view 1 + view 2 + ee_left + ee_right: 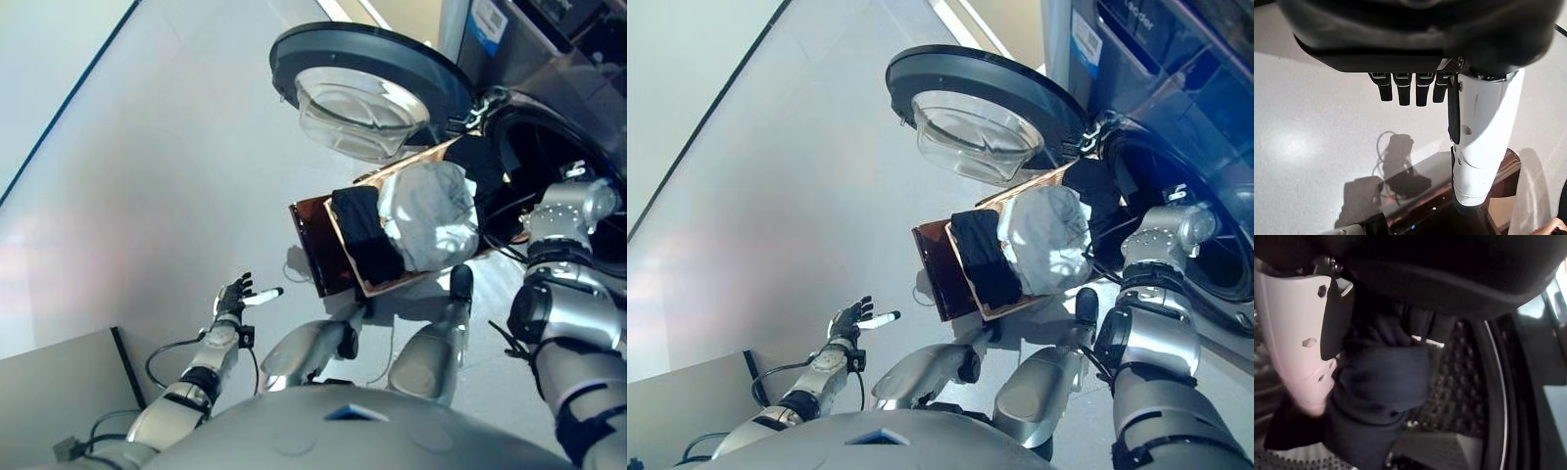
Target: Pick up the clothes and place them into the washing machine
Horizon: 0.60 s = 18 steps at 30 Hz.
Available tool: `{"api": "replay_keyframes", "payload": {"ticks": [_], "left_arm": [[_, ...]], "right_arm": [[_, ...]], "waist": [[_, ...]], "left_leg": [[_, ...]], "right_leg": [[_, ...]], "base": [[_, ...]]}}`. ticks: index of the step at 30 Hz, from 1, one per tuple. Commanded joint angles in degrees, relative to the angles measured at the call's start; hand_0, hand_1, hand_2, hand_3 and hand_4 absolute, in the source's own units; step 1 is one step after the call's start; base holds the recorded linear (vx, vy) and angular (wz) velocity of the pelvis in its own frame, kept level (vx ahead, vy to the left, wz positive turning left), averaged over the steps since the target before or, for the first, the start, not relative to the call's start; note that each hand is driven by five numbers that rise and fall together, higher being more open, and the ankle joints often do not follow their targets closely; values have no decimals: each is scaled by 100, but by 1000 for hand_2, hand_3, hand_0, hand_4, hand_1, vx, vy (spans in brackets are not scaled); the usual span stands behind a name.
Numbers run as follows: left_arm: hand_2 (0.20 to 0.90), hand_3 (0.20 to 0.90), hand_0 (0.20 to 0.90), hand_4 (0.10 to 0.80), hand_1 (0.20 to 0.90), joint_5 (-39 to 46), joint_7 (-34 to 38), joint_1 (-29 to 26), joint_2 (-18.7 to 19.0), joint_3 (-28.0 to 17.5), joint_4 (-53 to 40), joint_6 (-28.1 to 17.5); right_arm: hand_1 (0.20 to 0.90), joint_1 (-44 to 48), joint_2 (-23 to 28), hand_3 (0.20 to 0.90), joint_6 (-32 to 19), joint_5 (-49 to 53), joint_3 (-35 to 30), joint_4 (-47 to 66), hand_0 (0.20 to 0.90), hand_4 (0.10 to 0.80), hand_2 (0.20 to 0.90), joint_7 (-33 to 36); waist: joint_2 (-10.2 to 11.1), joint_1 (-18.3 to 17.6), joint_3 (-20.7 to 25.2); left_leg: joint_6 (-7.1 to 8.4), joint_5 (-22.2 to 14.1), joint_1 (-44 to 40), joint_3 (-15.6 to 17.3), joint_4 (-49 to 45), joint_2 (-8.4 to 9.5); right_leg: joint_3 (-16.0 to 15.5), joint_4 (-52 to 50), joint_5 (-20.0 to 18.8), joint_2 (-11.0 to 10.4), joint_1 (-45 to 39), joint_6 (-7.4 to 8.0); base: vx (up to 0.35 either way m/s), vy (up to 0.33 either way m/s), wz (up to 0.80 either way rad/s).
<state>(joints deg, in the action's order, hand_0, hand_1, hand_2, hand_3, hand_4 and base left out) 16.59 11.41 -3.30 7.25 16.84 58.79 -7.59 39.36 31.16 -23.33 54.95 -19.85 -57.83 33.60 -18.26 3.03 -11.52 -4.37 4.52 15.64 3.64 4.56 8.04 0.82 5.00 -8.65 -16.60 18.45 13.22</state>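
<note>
The washing machine (1146,69) stands at the right, its round door (367,93) swung open. My right arm reaches into the drum (1459,382). There my right hand (1295,333) has its thumb and fingers curled round a dark navy cloth (1381,382). In front of the machine a brown basket (313,245) holds a pale grey garment (431,215) and a black garment (367,235). My left hand (235,297) hovers over the floor at the lower left, open and holding nothing, its fingers (1405,88) straight.
The open door overhangs the far end of the basket. A low grey panel (59,382) stands at the lower left by my left arm. Pale floor with a dark line (69,108) stretches to the left.
</note>
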Motion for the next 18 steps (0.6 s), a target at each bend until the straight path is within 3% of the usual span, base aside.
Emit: {"api": "replay_keyframes", "payload": {"ticks": [1,18], "left_arm": [[900,900,900,800,900,65,230,-263,353,-68,172,-174],[900,900,900,800,900,10,105,-332,394,-209,504,-34]], "right_arm": [[900,675,912,900,-181,-281,282,-4,900,800,900,-215],[900,396,427,900,231,224,476,-605,900,800,900,-1017]], "waist": [[41,114,200],[298,50,210]], "left_leg": [[881,-41,7,19,44,-566],[883,-64,-128,-50,44,-628]], "right_leg": [[127,-218,259,241,26,-401],[82,-162,238,320,-145,-436]], "base": [[4,-41,-2],[-11,-2,1]]}}
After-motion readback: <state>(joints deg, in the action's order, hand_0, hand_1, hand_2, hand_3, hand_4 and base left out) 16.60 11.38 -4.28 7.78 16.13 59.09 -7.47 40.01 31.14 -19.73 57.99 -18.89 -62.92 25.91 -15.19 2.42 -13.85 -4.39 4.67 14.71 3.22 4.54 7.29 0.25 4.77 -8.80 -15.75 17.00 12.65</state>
